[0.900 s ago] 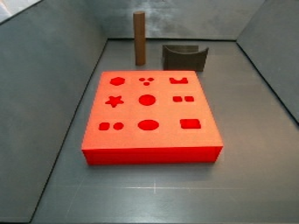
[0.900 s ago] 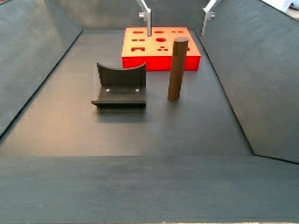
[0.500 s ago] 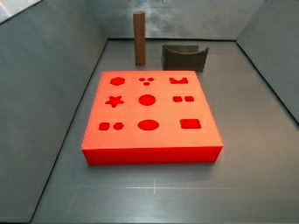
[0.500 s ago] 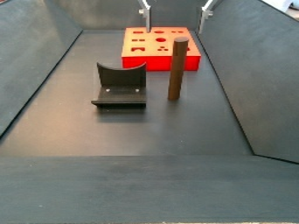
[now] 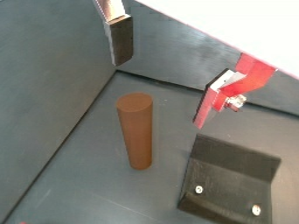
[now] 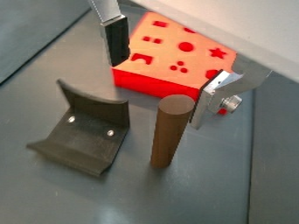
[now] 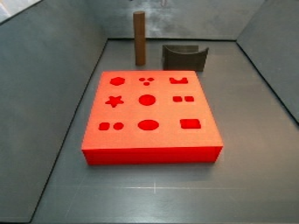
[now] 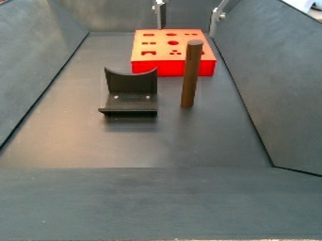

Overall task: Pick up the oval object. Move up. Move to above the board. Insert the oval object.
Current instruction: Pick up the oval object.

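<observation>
Oval object: brown peg (image 7: 139,38), standing upright on the surface (image 8: 151,141), close to the back wall in a side view; free, nothing touching it. Also seen in both wrist views (image 5: 135,130) (image 6: 170,131).
Board: red block (image 7: 149,116) lying flat on the surface, shaped holes in its top all unfilled; the peg stands just past one of its short edges, near a corner of that edge (image 8: 174,50).
Fixture: dark L-shaped bracket (image 8: 128,92) on its base plate, beside the peg, apart from it, off the same short edge of the board (image 7: 184,57).
Claw: above the peg (image 6: 165,62), fingers spread wide apart, nothing between them; one finger (image 5: 119,38) and the opposite finger (image 5: 215,98) sit on either side of the peg top without contact. Only the finger tips (image 8: 158,12) show at the upper edge in a side view.
Surface: dark grey floor with sloped grey walls around it.
</observation>
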